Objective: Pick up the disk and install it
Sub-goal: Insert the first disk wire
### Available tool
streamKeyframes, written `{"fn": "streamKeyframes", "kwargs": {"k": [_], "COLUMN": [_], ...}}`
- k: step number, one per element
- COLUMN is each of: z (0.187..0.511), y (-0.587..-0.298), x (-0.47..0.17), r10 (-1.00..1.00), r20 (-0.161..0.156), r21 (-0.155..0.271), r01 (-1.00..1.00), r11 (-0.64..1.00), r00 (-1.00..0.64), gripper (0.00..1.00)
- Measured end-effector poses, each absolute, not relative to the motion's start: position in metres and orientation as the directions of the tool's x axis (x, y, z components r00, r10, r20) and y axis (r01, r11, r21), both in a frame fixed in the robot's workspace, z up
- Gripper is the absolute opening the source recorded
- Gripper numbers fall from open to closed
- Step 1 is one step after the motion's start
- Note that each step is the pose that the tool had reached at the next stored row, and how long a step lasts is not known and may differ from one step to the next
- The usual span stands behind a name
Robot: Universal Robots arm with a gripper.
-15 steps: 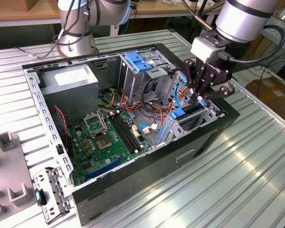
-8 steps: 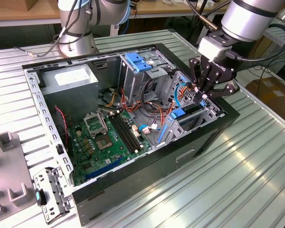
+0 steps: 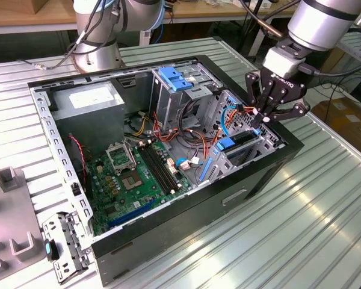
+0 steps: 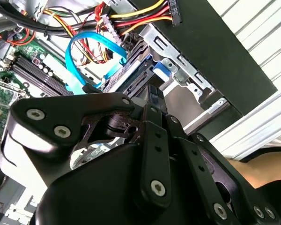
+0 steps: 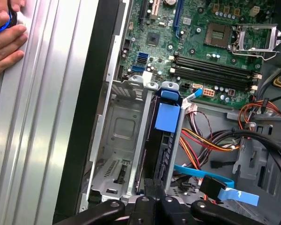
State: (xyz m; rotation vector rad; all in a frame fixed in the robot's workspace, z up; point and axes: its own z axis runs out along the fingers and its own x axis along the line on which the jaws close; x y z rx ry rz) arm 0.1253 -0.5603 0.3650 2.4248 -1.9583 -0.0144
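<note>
**Colleague:** Where is the disk?

**Me:** The flat grey hard drive with its bright blue carrier rail (image 5: pixel 167 117) stands on edge in the grey metal bay (image 5: pixel 117 136) of the open black computer case (image 3: pixel 259 174). I'd say that is so it slides along the guides.

**Colleague:** And the arm?

**Me:** It leans down from the exterior view's right, with the black pincer (image 3: pixel 266 116) at the drive's rear end. The drive is not clamped.

— How does the arm (image 3: pixel 322 21) look?
— Round and silver-grey, with a pale grey block (image 3: pixel 283 60) just behind the gripper (image 3: pixel 265 115).
— And the gripper itself?
— Black, built of flat bars (image 4: pixel 154 154) joined by silver screws (image 4: pixel 158 188), with small white lettering (image 3: pixel 283 81).
</note>
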Motion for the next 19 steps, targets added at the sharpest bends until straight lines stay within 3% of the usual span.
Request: {"fn": "streamKeyframes", "kwargs": {"k": [11,19], "z": [0.3700,0.3703], "y": [-0.5595,-0.5576], "x": [0.1282,0.1321], "r10": [-0.969,-0.927], "r20": [0.022,0.026], "r21": [-0.040,-0.051], "r01": [-0.968,-0.926], "r11": [-0.248,-0.374], "r00": [0.247,0.373], "gripper": [0.11,0.11]}}
